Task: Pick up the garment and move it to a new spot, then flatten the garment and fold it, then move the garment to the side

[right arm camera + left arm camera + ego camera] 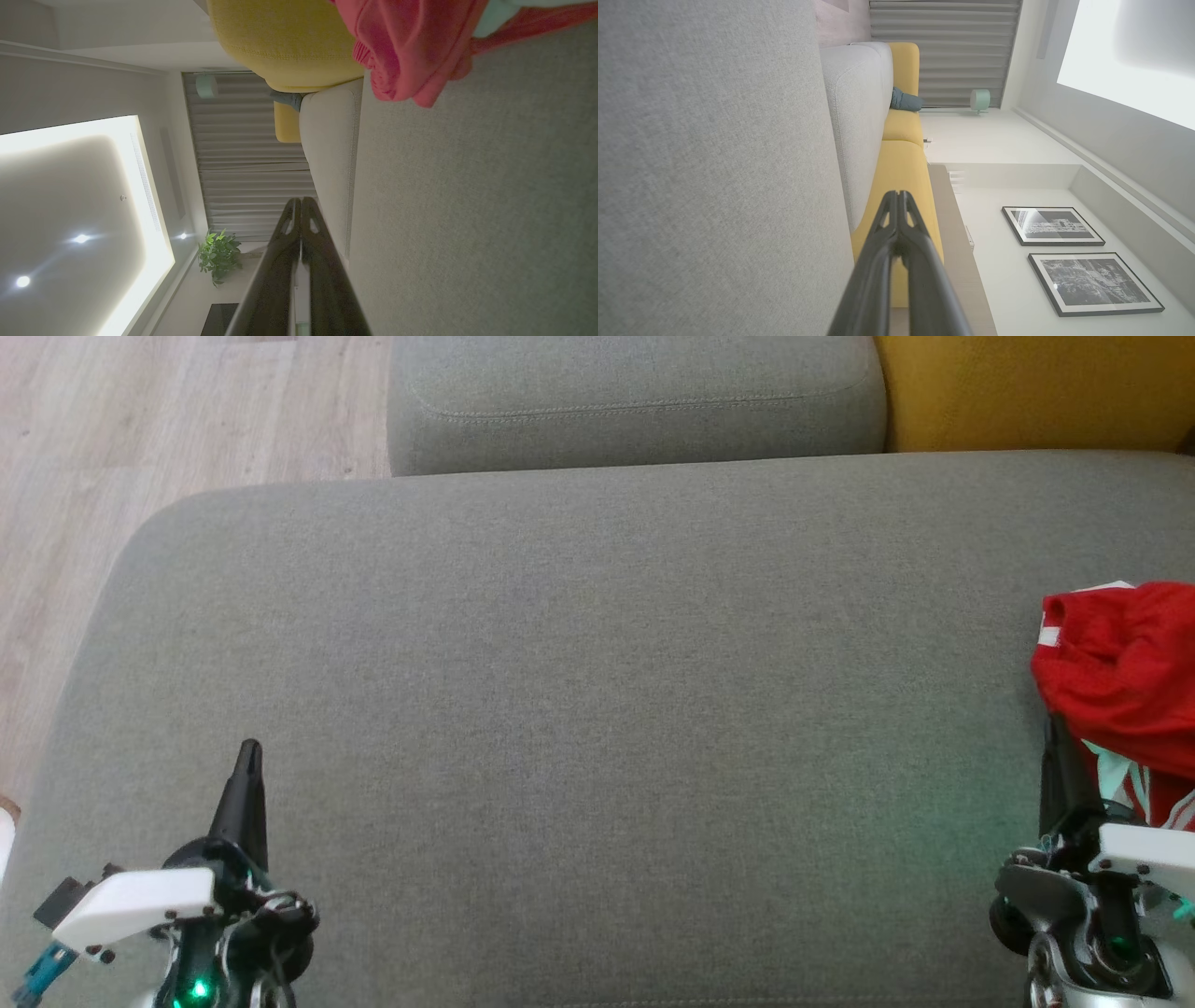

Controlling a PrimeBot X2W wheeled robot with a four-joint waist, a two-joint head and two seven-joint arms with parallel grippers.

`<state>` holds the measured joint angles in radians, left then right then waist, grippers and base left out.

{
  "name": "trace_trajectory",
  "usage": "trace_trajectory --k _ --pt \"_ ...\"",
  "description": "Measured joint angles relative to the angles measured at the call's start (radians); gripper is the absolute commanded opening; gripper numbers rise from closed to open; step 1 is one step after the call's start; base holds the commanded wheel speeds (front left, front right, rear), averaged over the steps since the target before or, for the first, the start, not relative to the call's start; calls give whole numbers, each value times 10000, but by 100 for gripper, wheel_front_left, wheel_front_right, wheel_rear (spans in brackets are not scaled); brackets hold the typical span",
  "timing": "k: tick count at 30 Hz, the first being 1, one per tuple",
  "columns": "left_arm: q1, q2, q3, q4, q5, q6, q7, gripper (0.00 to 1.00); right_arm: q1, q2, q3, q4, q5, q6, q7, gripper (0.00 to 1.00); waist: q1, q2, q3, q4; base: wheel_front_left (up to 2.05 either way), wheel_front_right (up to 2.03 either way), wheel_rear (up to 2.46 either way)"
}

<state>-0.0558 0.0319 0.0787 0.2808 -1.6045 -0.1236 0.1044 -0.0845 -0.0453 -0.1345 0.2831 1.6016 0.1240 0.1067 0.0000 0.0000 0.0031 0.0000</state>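
Pointing along the sofa seat (597, 663), left gripper (248, 751) and right gripper (300, 201) — both closed tight — hold nothing.

Grey fabric sofa seat (579, 709), crumpled red garment (1125, 672) at right edge

head: down onto grey cushion (597, 709) | wrists: rolled sideways, low along it
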Motion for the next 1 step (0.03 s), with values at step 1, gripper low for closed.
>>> trace_trajectory --k 1 --pt "0 0 0 0 0 0 0 0 0 0 0 0 0 0 0 0 0 0 0 0 0 0 0"
